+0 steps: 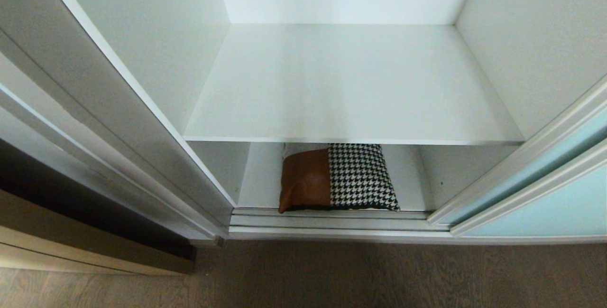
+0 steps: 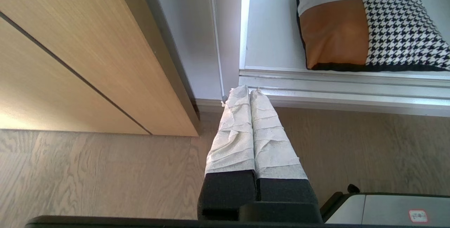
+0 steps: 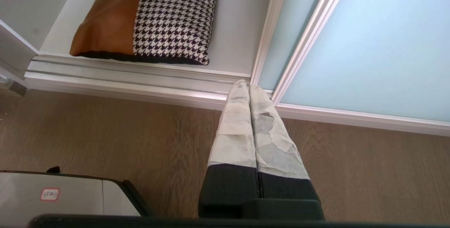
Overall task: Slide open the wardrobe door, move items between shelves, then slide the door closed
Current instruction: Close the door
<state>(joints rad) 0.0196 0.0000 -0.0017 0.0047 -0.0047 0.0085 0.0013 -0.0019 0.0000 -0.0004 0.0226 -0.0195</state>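
The wardrobe stands open in the head view. Its frosted aqua sliding door is pushed to the right. A tan leather and houndstooth cushion lies on the bottom shelf, right behind the floor track. The white shelf above it carries nothing. Neither arm shows in the head view. My left gripper hangs shut and empty over the wooden floor before the track's left end. Shut and empty too, my right gripper hangs in front of the door's lower left corner.
A metal double track runs along the wardrobe's threshold. A tan wood-grain cabinet stands to the left of the wardrobe. Wooden floor lies in front, and parts of my base show low in both wrist views.
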